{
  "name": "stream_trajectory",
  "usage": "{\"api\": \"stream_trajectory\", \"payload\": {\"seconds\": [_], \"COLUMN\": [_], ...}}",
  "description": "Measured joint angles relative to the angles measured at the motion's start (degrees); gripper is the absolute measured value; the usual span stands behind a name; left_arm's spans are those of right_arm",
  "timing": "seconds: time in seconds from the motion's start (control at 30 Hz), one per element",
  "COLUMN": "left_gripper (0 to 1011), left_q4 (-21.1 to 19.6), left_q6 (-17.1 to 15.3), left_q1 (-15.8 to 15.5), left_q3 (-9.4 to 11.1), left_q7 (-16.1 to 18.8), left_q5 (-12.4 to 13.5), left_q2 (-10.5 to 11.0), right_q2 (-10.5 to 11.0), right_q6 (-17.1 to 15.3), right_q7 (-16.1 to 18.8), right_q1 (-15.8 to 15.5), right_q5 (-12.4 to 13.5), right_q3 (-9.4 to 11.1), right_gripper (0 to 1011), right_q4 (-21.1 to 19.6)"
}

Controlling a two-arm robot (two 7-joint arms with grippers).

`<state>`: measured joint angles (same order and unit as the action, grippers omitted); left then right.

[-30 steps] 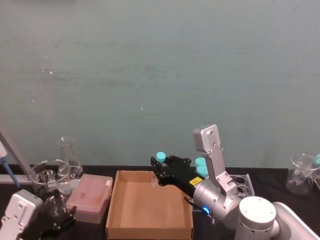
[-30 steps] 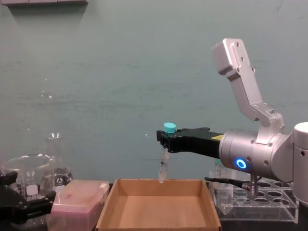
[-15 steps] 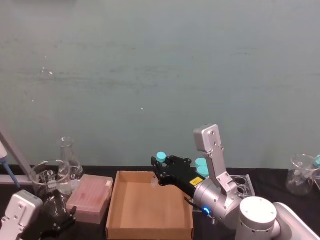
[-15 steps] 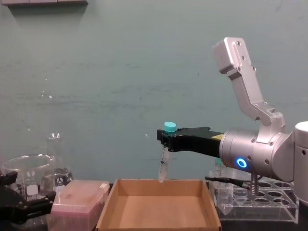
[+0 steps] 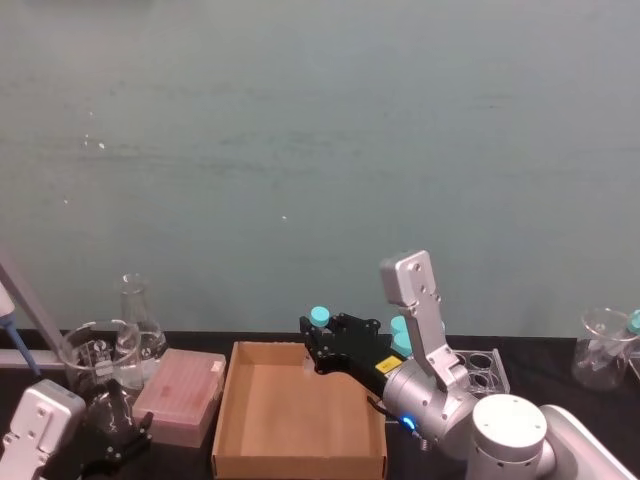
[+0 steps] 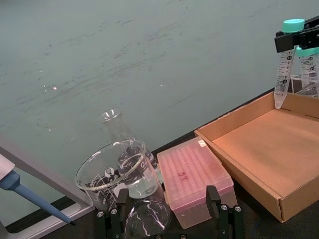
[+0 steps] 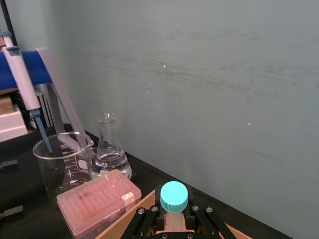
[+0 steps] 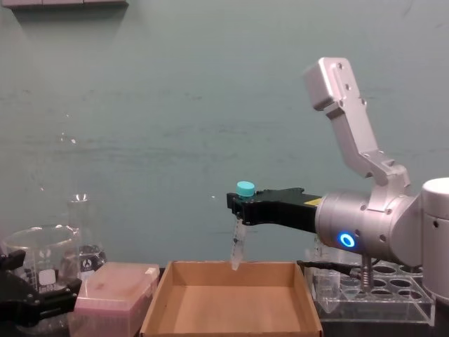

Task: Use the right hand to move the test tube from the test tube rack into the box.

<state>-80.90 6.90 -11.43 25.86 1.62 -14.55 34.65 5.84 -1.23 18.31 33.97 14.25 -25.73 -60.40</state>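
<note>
My right gripper [image 8: 243, 208] is shut on the test tube [image 8: 238, 246] just under its teal cap. The tube hangs upright, its tip a little above the far rim of the brown cardboard box [image 8: 231, 321]. In the head view the gripper [image 5: 320, 340] holds the tube's cap [image 5: 319, 315] over the box's [image 5: 300, 462] back edge. The left wrist view shows the tube [image 6: 282, 82] above the box's [image 6: 249, 180] far corner. The cap [image 7: 174, 195] sits between the black fingers in the right wrist view. The clear test tube rack [image 8: 372, 295] stands right of the box.
A pink tip box [image 5: 180, 395], a beaker [image 5: 95, 355] and a conical flask [image 5: 135, 320] stand left of the cardboard box. My left gripper [image 6: 164, 225] rests low at the left, open, close to the glassware. Another beaker [image 5: 603, 348] is at far right.
The right arm has shifted slightly left and down, carrying the tube with it. The left arm has not moved.
</note>
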Motion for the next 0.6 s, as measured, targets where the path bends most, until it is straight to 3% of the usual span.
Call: {"api": "stream_trajectory", "payload": {"seconds": [0.3, 0.6], "left_gripper": [1000, 1000], "left_q4": [0.0, 0.0], "left_q6": [0.0, 0.0], "left_q1": [0.0, 0.0], "left_q3": [0.0, 0.0], "left_q7": [0.0, 0.0], "left_q5": [0.0, 0.0], "left_q2": [0.0, 0.0], "right_q2": [-2.34, -4.4], "right_q6": [-0.71, 1.44], "right_q7": [-2.67, -3.47], "right_q1": [0.73, 2.63], "right_q5": [-2.48, -4.28], "right_q3": [0.46, 1.04], "right_gripper": [212, 211], "right_q4": [2.21, 6.24]}}
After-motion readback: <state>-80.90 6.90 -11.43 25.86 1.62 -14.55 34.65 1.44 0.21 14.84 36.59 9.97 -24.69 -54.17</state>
